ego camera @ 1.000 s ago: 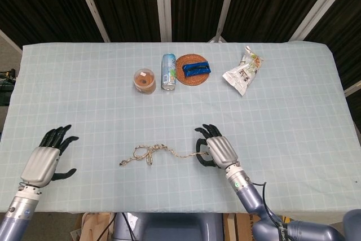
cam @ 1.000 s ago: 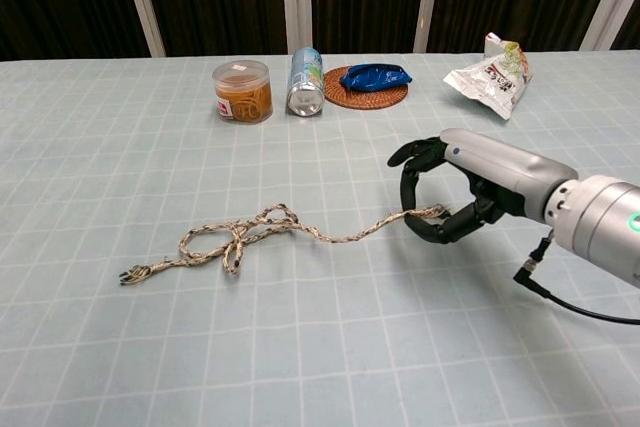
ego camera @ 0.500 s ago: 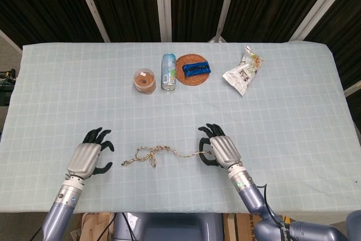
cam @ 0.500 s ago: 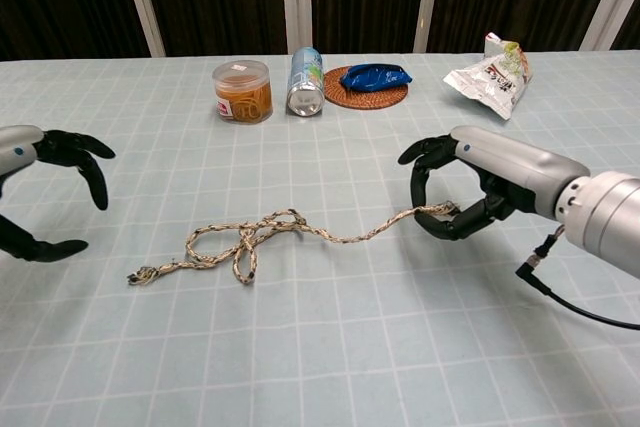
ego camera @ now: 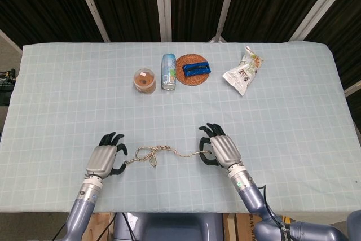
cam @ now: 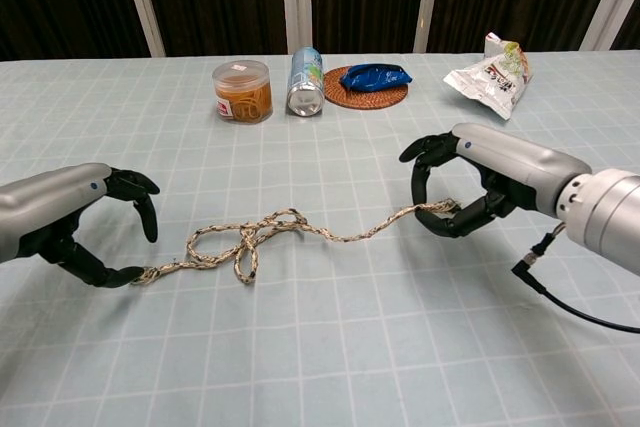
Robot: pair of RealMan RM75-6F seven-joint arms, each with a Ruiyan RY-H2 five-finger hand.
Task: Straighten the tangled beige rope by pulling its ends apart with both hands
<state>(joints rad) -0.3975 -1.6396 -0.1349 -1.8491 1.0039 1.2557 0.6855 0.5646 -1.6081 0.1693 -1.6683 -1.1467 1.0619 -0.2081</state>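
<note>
The left hand [cam: 80, 222] has slid in to the rope's [cam: 290, 232] left end, fingers apart, not yet gripping, while the right hand [cam: 470, 187] pinches the other end; knot remains.

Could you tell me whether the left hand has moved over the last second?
Yes. The left hand has moved rightward along the table's near edge to the rope's free end.

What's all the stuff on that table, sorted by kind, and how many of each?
Beige rope: 1
Jar of rubber bands: 1
Drink can: 1
Woven coaster: 1
Blue packet: 1
Snack bag: 1
Total: 6
</note>
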